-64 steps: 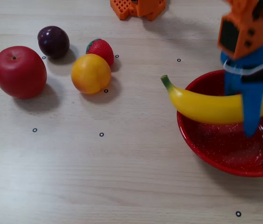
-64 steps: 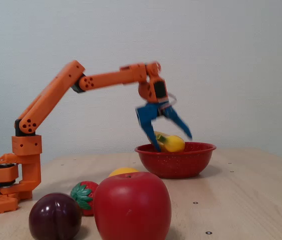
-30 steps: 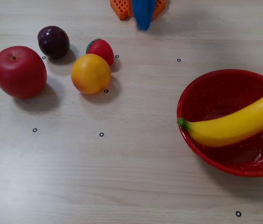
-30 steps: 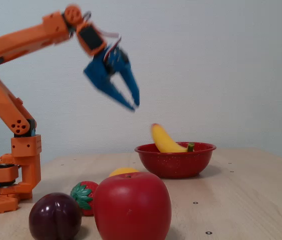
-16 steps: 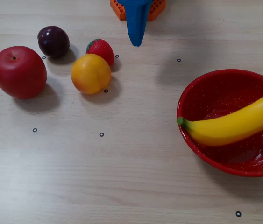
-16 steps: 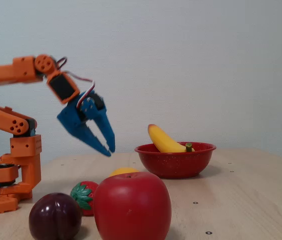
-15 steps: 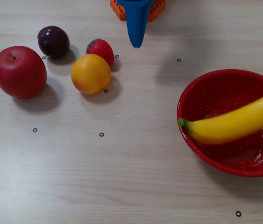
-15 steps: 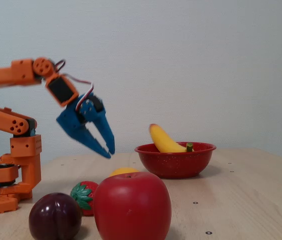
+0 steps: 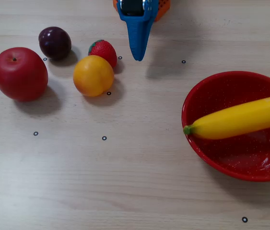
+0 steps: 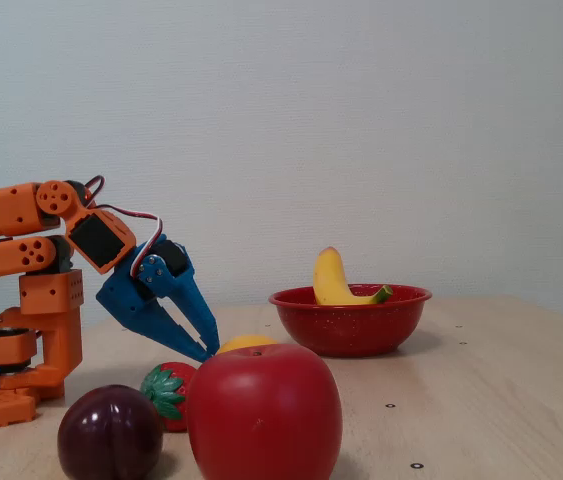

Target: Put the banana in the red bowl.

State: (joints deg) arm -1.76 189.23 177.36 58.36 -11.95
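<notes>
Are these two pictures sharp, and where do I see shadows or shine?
Top-down fixed view: sharp all over; soft shadows fall to the right of the apple and beside the end effector, and a white glint shows inside the red bowl. Low side fixed view: nothing smeared by motion, but the close apple looks slightly soft, with even light on the banana.

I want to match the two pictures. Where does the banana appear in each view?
A fixed view from above: the banana lies across the red bowl, at right.
A fixed view from the side: banana sticks up from the bowl, right of centre.
Shared landmark: the red apple.
</notes>
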